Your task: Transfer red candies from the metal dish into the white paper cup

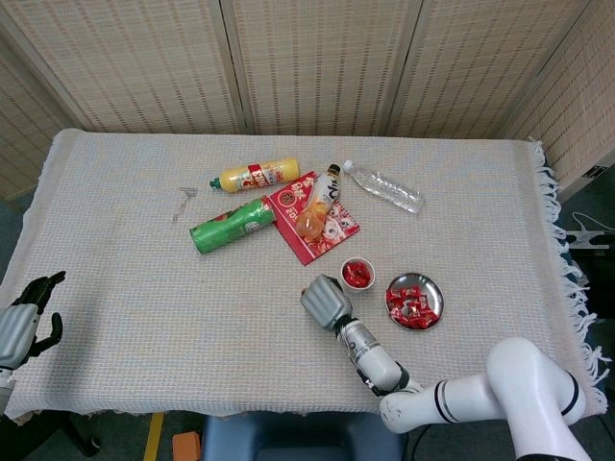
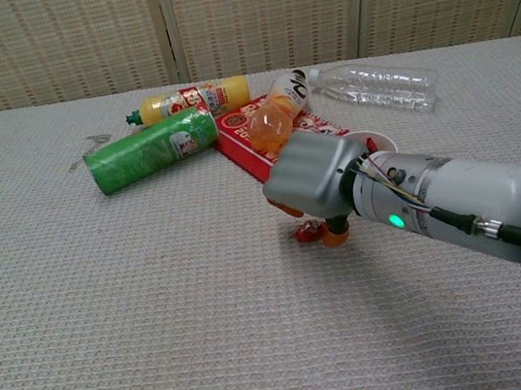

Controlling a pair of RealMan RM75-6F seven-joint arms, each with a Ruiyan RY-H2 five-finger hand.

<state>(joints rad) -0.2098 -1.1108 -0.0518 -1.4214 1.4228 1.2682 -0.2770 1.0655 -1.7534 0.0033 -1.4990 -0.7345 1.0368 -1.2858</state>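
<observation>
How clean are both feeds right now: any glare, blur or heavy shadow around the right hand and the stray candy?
Head view: even, soft light, sharp, no glare; the right hand hides the stray candy. Chest view: the right hand looms large but sharp, a soft shadow lies on the cloth beneath it, the stray candy just peeks out under the fingertips, and the clear bottle shows mild sheen.

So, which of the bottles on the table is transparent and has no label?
The clear plastic bottle lying farthest right; the yellow bottle and orange bottle hold coloured contents and carry labels.
</observation>
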